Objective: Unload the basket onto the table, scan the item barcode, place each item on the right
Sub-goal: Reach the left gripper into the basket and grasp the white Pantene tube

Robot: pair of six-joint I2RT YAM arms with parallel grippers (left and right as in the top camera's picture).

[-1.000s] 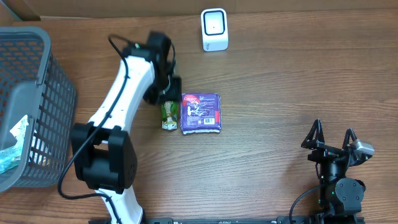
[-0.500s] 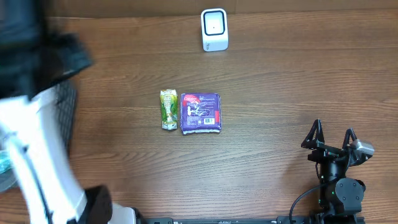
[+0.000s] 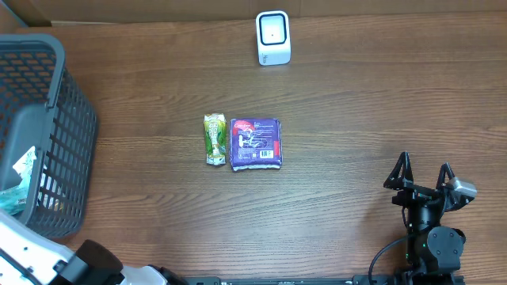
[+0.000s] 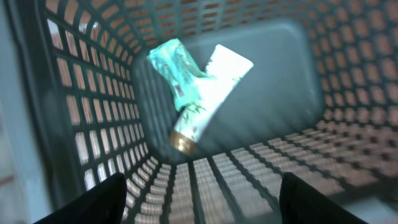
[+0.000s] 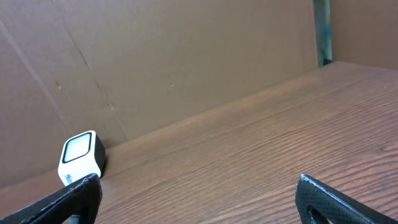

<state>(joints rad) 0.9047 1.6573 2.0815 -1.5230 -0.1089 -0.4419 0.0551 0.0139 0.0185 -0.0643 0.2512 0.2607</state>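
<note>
Left gripper [image 4: 200, 202] spread wide, empty, hovering over basket [image 4: 74, 112] at table's 9 o'clock. Inside basket: white tube [image 4: 208, 99], teal packet [image 4: 174, 68] (likely scanned, judging by placement). Green sachet [image 3: 215, 139] and purple pack [image 3: 256, 144] side by side at centre, probably still unscanned. Scanner [image 3: 273, 37] at 12 o'clock. Right gripper [image 3: 421, 176] wide open, empty, at 4 o'clock.

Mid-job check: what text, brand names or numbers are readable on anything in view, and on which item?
Nothing reads cleanly.
On the purple packet: white logo and print, too small to read.
On the green packet: print too small to read.
On the white tube in the basket: markings blurred.
On the scanner: no text visible.
</note>
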